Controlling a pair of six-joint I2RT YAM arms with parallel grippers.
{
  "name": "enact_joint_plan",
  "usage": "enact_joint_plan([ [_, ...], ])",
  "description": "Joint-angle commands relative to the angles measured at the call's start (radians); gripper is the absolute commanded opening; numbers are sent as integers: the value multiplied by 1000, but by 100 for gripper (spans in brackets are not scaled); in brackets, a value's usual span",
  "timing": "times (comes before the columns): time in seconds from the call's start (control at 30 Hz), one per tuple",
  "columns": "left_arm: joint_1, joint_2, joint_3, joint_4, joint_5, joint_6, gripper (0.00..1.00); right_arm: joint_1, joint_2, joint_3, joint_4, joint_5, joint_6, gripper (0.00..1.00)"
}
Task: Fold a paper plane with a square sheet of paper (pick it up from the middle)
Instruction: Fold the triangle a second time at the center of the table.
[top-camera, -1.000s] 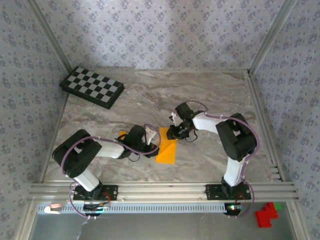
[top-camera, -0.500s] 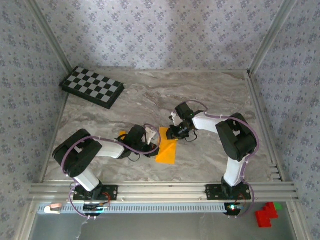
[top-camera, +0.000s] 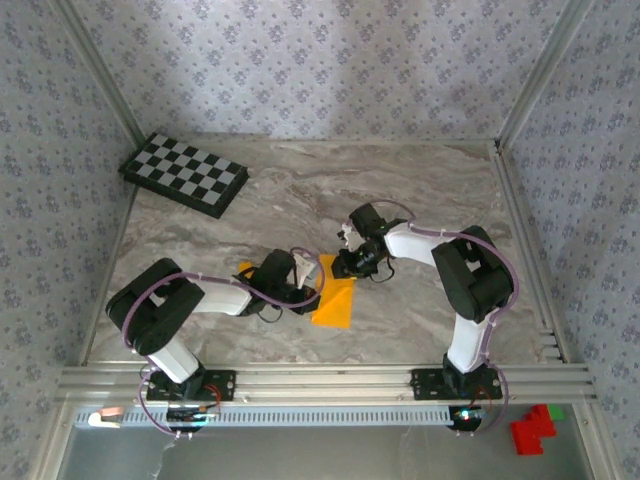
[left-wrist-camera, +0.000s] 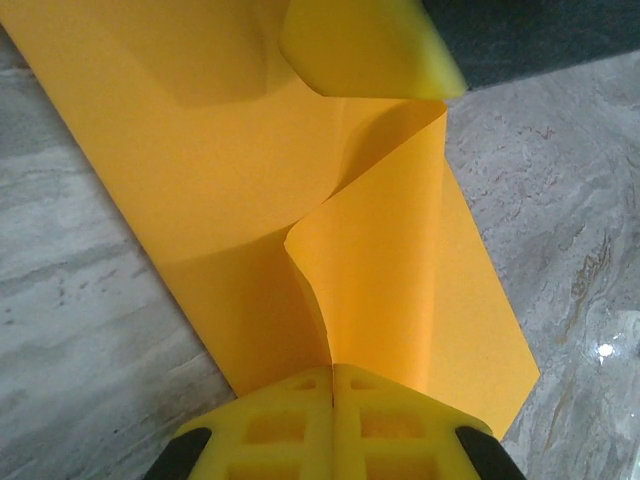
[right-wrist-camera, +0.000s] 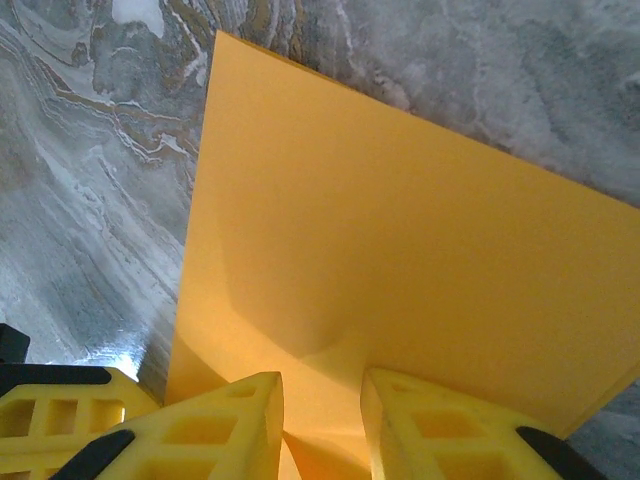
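Observation:
The square sheet of paper (top-camera: 334, 300) lies on the marble table between my two grippers, orange-yellow and creased narrower. My left gripper (top-camera: 306, 289) reaches it from the left. In the left wrist view its jaws (left-wrist-camera: 333, 375) are shut on a raised fold of the paper (left-wrist-camera: 380, 270). My right gripper (top-camera: 346, 266) sits at the sheet's far end. Its yellow fingers (right-wrist-camera: 440, 425) stand apart over the paper (right-wrist-camera: 400, 240), with a small hump of paper low in the gap. One of those right fingertips (left-wrist-camera: 365, 45) rests at the top of the left wrist view.
A small orange block (top-camera: 245, 270) lies just left of the left gripper. A black-and-white checkered board (top-camera: 184, 174) sits at the back left. Metal rails border the table's right side and near edge (top-camera: 320, 380). Red blocks (top-camera: 530, 428) lie beyond the near rail.
The right gripper's jaws have spread a little at the paper's far end. The left gripper stays shut on the fold, and the sheet has hardly moved.

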Motion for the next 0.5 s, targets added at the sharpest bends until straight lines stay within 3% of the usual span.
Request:
enact_joint_plan([
  [0.0,-24,75,1,-83,-69,-2,0,-23,-37,20,-52,4,3,30],
  [0.27,-27,84,5,-89,-84,-9,0,-41,-176,-87,14,-43,88,30],
  [0.47,-30,97,16,-98,-90,-14,0,32,-247,-208,156,-62,257,22],
])
